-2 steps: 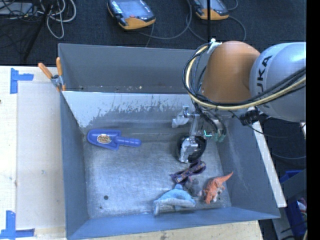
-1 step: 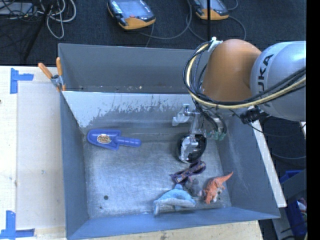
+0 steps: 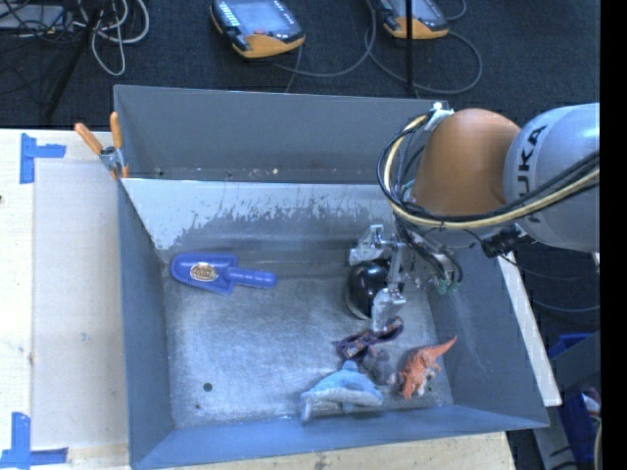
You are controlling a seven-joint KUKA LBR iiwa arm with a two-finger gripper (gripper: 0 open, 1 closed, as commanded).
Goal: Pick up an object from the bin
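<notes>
Orange handset [image 3: 257, 24] top ctr, 2nd handset [image 3: 415, 14] to R, cables [image 3: 116, 23] top L.

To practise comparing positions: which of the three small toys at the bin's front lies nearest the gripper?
The dark purple toy, right beside the gripper; the orange toy and pale blue toy lie farther off.

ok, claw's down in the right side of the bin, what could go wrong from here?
1. The claw sits against a black round object. Its curved surface could roll or slip out of a grasp.
2. A purple toy, an orange dinosaur and a pale blue toy crowd together just in front of it. A grab here might snag or drag a neighbour.
3. The bin's right wall is near, so there is probably little room to correct sideways.
</notes>
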